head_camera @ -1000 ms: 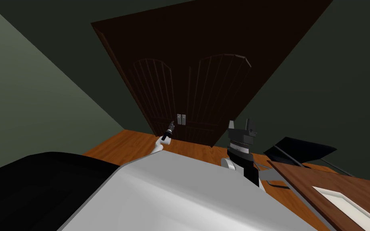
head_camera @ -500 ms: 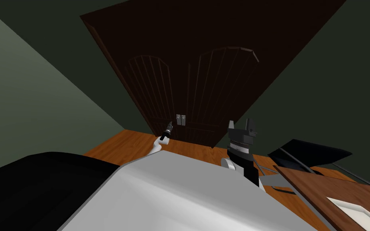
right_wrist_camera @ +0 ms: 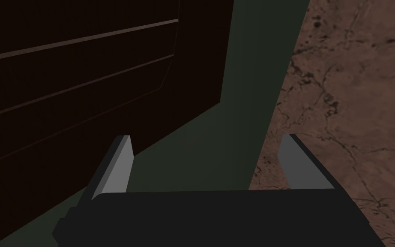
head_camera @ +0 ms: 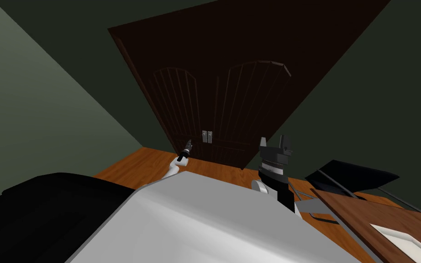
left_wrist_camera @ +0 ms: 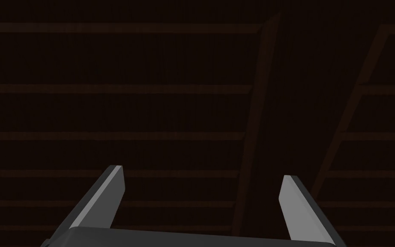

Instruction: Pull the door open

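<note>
A dark brown double door [head_camera: 232,100] with two arched, slatted panels stands ahead of me. Two small grey handle plates [head_camera: 206,136] sit side by side at its middle seam. My left gripper [head_camera: 188,146] hovers low in front of the left leaf, a little to the left of and below the plates. Seen from the left wrist, the left gripper [left_wrist_camera: 201,173] is open and holds nothing, facing the door's slats [left_wrist_camera: 149,111]. My right gripper [head_camera: 276,142] is raised by the door's right edge. In the right wrist view, the right gripper [right_wrist_camera: 207,138] is also open and holds nothing.
Green walls [head_camera: 45,105] flank the door above an orange-brown wooden floor [head_camera: 145,164]. At the right stand a black chair-like object [head_camera: 346,171] and a brown tabletop [head_camera: 369,214] bearing a white item [head_camera: 399,236]. A black bulk [head_camera: 45,214] lies at the lower left.
The head view has shifted slightly. My left gripper has drifted a little to the left, away from the handle plates. The right arm has kept still.
</note>
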Robot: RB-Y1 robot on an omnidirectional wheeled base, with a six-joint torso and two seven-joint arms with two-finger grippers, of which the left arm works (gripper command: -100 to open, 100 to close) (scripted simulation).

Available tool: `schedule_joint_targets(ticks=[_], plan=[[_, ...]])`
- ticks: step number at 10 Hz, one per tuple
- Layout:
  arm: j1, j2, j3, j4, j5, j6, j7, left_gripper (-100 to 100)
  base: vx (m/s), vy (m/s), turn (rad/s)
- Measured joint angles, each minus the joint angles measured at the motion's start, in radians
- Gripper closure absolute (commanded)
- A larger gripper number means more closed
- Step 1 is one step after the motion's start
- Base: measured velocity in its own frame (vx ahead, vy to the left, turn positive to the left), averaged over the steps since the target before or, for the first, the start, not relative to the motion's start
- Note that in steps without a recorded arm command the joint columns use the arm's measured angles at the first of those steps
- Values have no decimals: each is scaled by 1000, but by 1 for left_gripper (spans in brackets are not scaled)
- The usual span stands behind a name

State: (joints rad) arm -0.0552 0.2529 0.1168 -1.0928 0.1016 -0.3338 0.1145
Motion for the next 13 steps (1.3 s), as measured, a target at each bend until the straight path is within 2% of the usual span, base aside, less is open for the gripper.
schedule_joint_targets(ticks=[1, 2, 4, 6, 8, 10, 11, 12, 13], plan=[[10, 20, 14, -2, 6, 5, 8, -100, 114, 11, -45], [15, 31, 28, 4, 10, 7, 10, -100, 134, 2, -60], [10, 55, 41, 36, 19, -10, 22, -100, 173, -3, -121], [3, 62, 38, 36, 23, -16, 32, -100, 192, -12, -156], [-22, 55, 20, 45, 23, -28, 39, -100, 199, -48, -174], [-51, 39, -2, 48, 20, -35, 42, -100, 179, -115, -142], [-54, 31, -8, 37, 19, -34, 41, -100, 63, -43, -4], [-54, 30, -9, 35, 18, -32, 41, 100, -7, 2, 19], [-55, 31, -8, 35, 19, -34, 41, 100, -28, 13, -19]])
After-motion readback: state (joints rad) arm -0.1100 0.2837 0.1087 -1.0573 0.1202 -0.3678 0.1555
